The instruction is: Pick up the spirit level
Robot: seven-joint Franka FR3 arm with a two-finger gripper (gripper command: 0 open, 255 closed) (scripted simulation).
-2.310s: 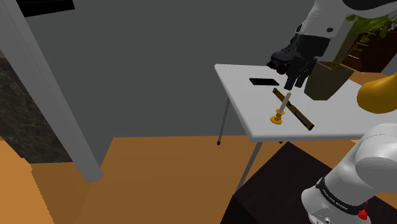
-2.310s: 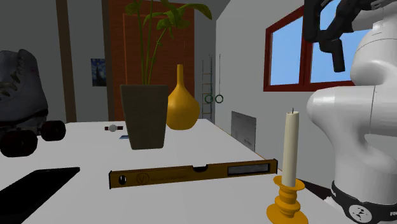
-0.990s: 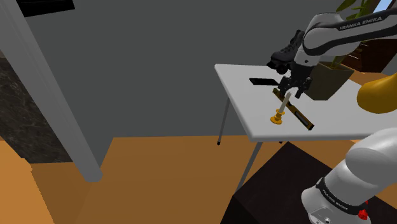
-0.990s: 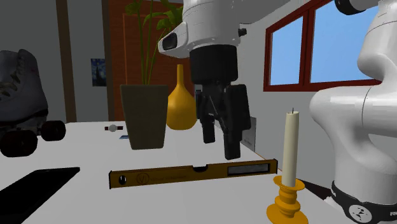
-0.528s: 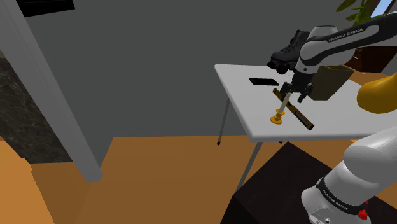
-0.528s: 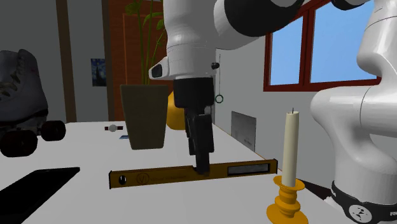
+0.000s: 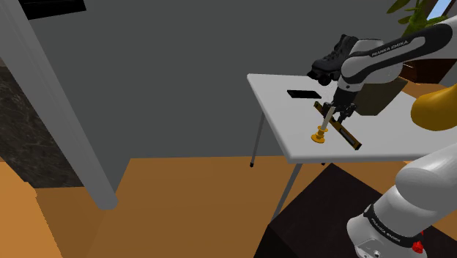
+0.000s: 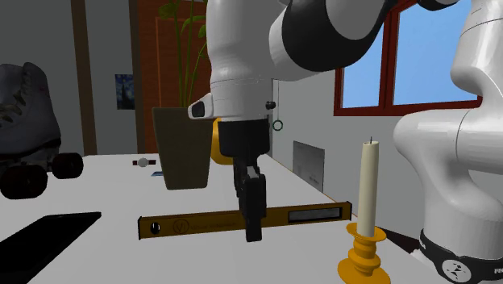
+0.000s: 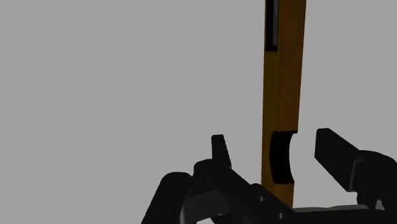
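The spirit level (image 7: 347, 135) lies flat on the white table (image 7: 276, 110), one end near the table's edge by the stand. The gripper (image 8: 254, 231) is low over its middle. In the wrist view the fingers (image 9: 336, 154) stand apart on both sides of the level with small gaps, not touching it. A candle (image 8: 368, 187) stands just beside the level. The second exterior view shows bare table between the level and the plant pot (image 8: 184, 150).

Flat, even light — shoulder view dim, second exterior view brighter — edges crisp throughout.
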